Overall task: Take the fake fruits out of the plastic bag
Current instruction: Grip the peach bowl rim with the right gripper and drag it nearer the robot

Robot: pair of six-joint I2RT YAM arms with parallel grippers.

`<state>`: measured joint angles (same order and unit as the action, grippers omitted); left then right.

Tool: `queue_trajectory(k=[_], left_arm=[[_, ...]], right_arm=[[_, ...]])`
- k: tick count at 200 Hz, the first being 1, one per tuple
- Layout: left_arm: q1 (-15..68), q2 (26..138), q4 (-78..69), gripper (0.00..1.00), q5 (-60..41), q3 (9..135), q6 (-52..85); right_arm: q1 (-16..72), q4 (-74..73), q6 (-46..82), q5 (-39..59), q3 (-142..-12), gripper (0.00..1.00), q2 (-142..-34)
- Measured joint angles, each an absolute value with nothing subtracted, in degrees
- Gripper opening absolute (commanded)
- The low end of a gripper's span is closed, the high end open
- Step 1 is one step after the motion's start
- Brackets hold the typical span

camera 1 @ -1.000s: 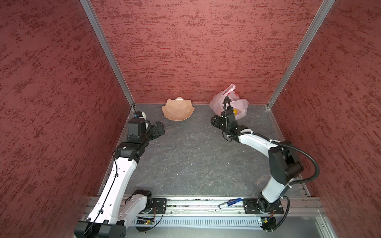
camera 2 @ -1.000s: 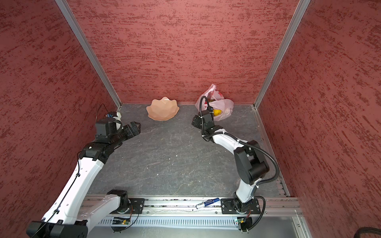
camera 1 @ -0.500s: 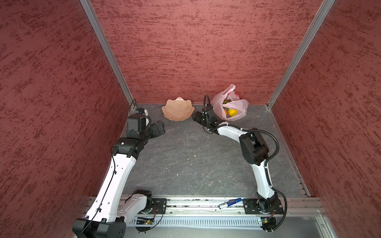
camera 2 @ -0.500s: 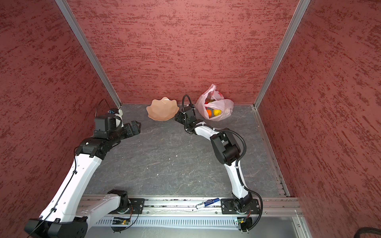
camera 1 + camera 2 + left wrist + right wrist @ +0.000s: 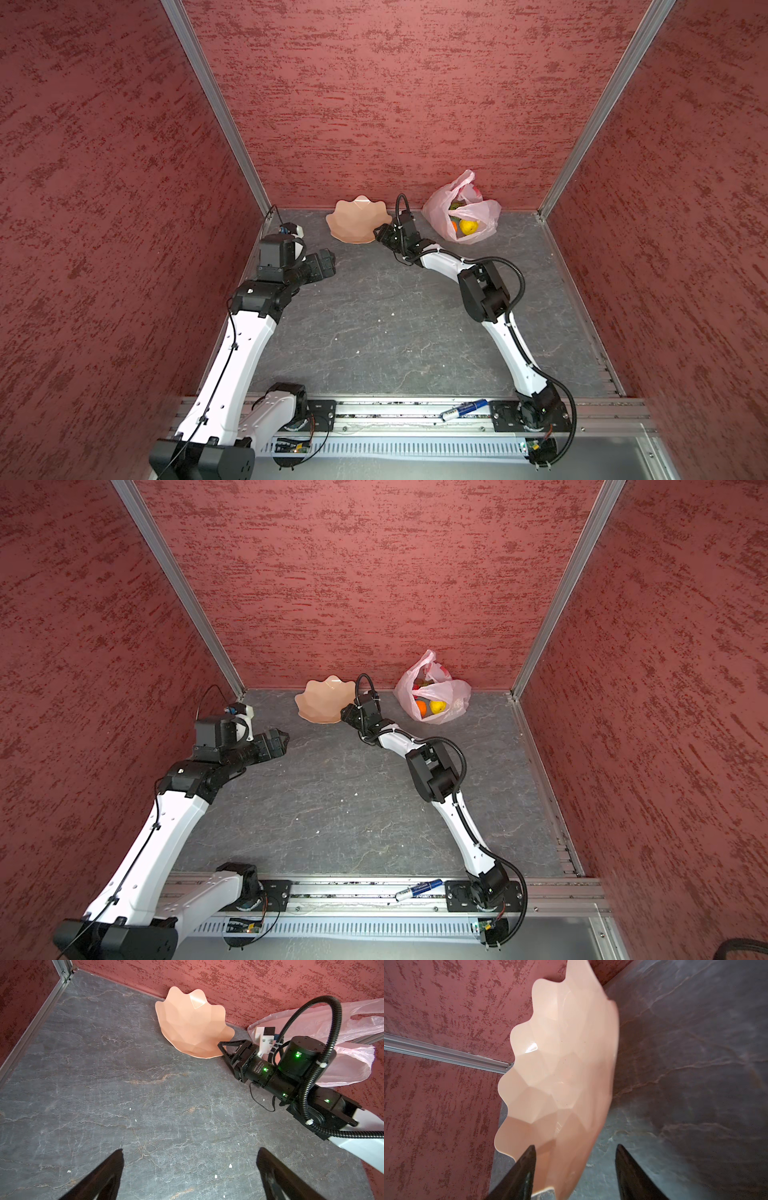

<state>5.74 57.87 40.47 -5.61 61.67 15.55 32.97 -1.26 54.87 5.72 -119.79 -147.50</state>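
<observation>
Fruits (image 5: 468, 226) fill the bag (image 5: 487, 211) upper right; our right end effector (image 5: 575, 1145) gapes astride the bowl (image 5: 560, 1053) rim, left end effector (image 5: 190, 1149) spread.

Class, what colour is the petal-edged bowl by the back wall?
The bowl is peach, clearest in the left wrist view.

Probably a robotics lab test cell: red textured wall panels (image 5: 395, 104), aluminium corner posts (image 5: 216, 108), grey stone-look tabletop (image 5: 374, 332), near-edge mounting rail (image 5: 395, 415).

The plastic bag (image 5: 484, 210) is thin, crinkly and see-through. The bowl (image 5: 566, 1059) is smooth and shiny. The worktop (image 5: 374, 332) looks like dull grey stone. The walls (image 5: 395, 104) look rough.
</observation>
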Motion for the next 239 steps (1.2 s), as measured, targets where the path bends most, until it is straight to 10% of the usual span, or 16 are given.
queue_trajectory(k=[239], left_arm=[[5.74, 57.67, 39.77, 1.0, -6.55, 61.06, 14.66]], right_arm=[[32.97, 2.66, 57.67, 5.89, -124.88, 0.0, -151.65]])
